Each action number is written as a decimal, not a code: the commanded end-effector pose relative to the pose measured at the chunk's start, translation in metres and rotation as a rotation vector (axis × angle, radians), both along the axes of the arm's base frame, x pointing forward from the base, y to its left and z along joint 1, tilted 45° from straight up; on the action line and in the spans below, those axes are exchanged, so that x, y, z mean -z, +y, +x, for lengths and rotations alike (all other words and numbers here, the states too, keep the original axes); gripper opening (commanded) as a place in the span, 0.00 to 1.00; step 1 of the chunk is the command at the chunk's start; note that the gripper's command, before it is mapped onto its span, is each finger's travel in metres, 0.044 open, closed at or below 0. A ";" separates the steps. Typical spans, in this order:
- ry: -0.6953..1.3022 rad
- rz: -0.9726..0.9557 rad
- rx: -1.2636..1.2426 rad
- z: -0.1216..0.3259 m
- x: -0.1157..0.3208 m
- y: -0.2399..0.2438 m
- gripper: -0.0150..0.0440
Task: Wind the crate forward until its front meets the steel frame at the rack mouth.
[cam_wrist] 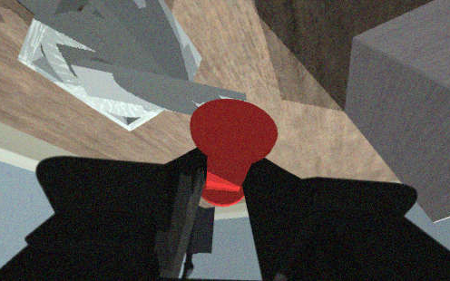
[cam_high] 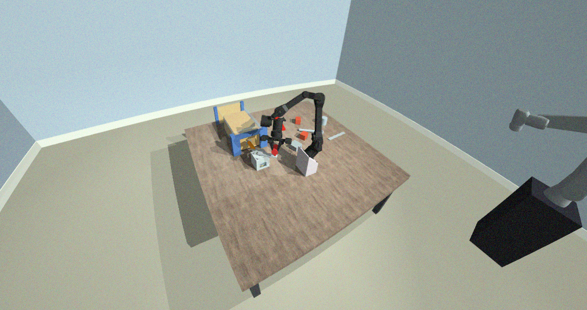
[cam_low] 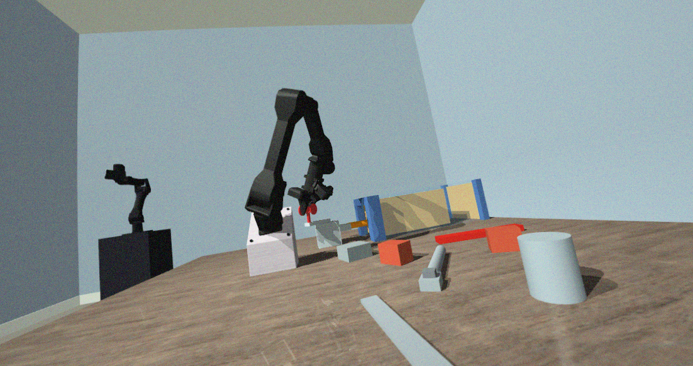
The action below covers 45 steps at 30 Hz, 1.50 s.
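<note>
My gripper (cam_high: 275, 148) (cam_low: 309, 207) (cam_wrist: 225, 150) is shut on the red knob (cam_high: 274, 152) (cam_low: 310, 210) (cam_wrist: 233, 129) of the winch handle. The handle's grey arm (cam_wrist: 166, 97) runs from the knob to the top of the pale winch (cam_high: 259, 161) (cam_low: 328, 232) (cam_wrist: 116, 111). An orange strap (cam_high: 251, 145) (cam_low: 358, 224) leads from the winch into the blue-framed cubby (cam_high: 242, 142) (cam_low: 376, 215). The tan crate (cam_high: 237, 121) (cam_low: 412, 212) lies flat inside. I cannot tell whether its front touches the frame.
The arm's white base block (cam_high: 307, 164) (cam_low: 271, 249) (cam_wrist: 411, 113) stands right of the winch. Orange blocks (cam_low: 395, 251) (cam_low: 502, 238), a red bar (cam_low: 460, 236), a grey block (cam_low: 353, 251), a grey cylinder (cam_low: 551, 266), a bolt-like tool (cam_low: 433, 266) and a flat strip (cam_low: 402, 334) lie behind.
</note>
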<state>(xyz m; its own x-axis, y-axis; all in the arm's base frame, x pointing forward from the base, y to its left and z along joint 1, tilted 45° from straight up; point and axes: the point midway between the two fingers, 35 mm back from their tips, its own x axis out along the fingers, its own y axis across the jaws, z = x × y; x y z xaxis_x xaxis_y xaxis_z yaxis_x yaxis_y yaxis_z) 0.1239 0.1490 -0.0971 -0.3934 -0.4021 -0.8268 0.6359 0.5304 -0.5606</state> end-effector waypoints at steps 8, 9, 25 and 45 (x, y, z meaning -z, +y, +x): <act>-0.020 -0.021 -0.007 0.020 -0.007 -0.014 0.25; -0.020 -0.021 -0.007 0.022 -0.008 -0.015 0.25; -0.021 -0.022 -0.007 0.046 -0.013 -0.023 0.25; -0.023 -0.023 -0.007 0.078 -0.014 -0.026 0.25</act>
<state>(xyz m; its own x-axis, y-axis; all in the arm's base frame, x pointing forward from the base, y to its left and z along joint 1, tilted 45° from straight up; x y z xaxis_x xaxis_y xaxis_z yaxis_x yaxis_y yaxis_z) 0.1803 0.1263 -0.0812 -0.4136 -0.4195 -0.8080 0.6146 0.5261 -0.5877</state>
